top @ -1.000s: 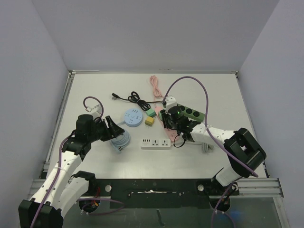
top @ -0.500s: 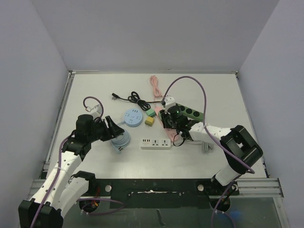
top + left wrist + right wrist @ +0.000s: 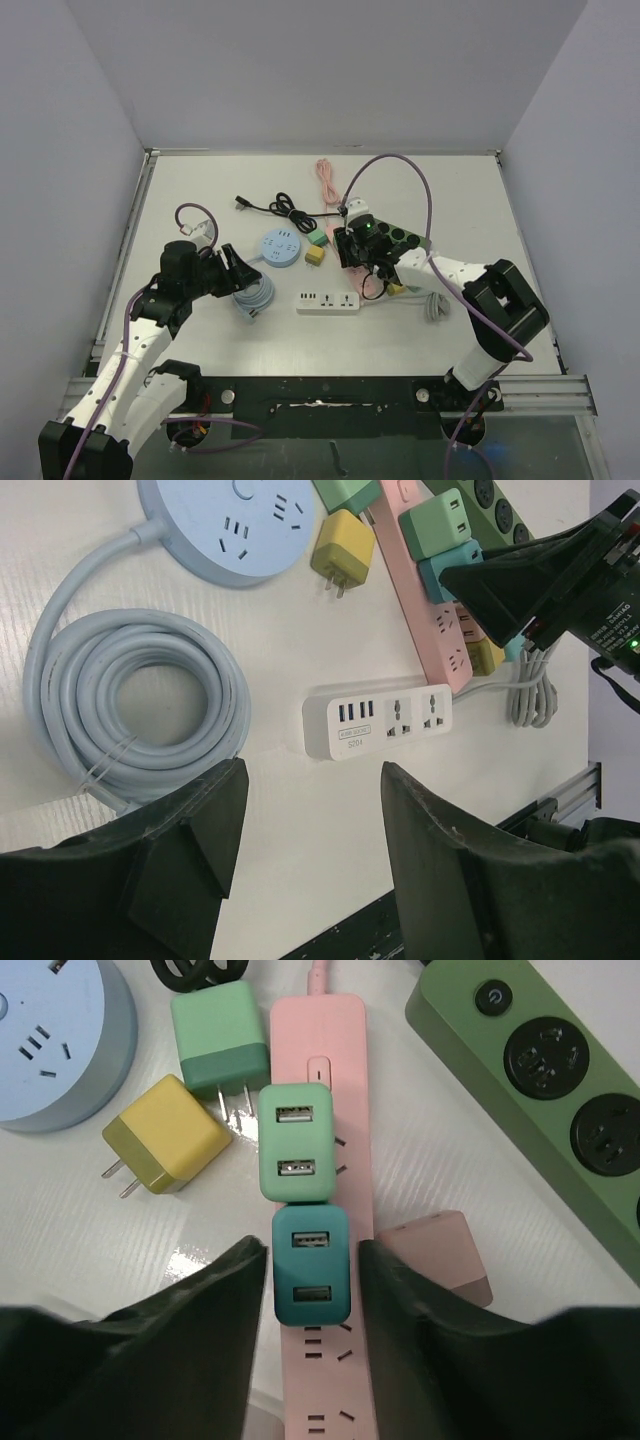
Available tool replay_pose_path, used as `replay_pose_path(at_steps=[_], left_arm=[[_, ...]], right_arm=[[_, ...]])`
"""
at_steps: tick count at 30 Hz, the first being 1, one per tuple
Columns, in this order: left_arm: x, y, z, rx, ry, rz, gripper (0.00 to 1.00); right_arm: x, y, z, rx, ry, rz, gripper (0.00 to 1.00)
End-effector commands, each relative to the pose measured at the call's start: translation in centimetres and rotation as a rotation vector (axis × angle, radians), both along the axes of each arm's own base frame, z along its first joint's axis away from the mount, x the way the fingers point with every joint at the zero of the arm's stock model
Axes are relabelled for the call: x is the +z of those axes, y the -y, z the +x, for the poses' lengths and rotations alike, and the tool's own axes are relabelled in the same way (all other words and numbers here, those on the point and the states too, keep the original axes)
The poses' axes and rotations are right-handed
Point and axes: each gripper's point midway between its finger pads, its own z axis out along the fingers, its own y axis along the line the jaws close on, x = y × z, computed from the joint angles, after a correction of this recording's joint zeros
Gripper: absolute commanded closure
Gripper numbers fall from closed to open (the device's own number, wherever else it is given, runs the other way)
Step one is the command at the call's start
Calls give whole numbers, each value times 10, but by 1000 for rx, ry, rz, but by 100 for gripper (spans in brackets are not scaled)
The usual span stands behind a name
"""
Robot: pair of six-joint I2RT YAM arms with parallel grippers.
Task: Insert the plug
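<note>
One teal plug (image 3: 311, 1265) is the piece between the right fingers. It sits just below the middle of the right wrist frame, on the pink power strip (image 3: 318, 1030), butted end to end against a light green plug (image 3: 295, 1143) directly above it. Its long axis runs up and down the frame, in line with the strip's length, and its two USB ports face the camera.

The right gripper (image 3: 311, 1252) is opening around it, with its dark fingers (image 3: 215, 1305) one just clear of each long side. The plug therefore lies straight ahead of the wrist, and any push would go along the line of sight, down into the strip. Whether the prongs are fully seated I cannot tell from above. The body looks level with its green neighbour, which suggests it is close to home.

Loose around it lie a yellow adapter (image 3: 165, 1140) at the left, a green adapter (image 3: 218, 1040) at the upper left and a dusty pink adapter (image 3: 440, 1250) at the lower right. A dark green strip (image 3: 560, 1090) crosses the upper right corner.

The left gripper (image 3: 312, 775) hangs spread and empty above the coiled light blue cable, well apart at the left of the overhead frame. The right arm is plainly the nearer one.
</note>
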Motion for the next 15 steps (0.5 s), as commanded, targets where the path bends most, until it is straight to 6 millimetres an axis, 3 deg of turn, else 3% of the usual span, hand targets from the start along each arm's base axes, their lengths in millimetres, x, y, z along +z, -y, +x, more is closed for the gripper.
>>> replay_pose_path(at_steps=[1, 4, 7, 15], left_arm=[[15, 2, 8, -6, 77, -6, 46], [15, 2, 7, -5, 77, -5, 46], [16, 2, 8, -5, 80, -6, 46], [17, 3, 7, -11, 81, -12, 46]], right_arm=[[31, -3, -2, -46, -30, 49, 51], [47, -6, -1, -39, -42, 70, 43], [50, -7, -2, -43, -83, 68, 41], [30, 0, -1, -77, -164, -1, 43]])
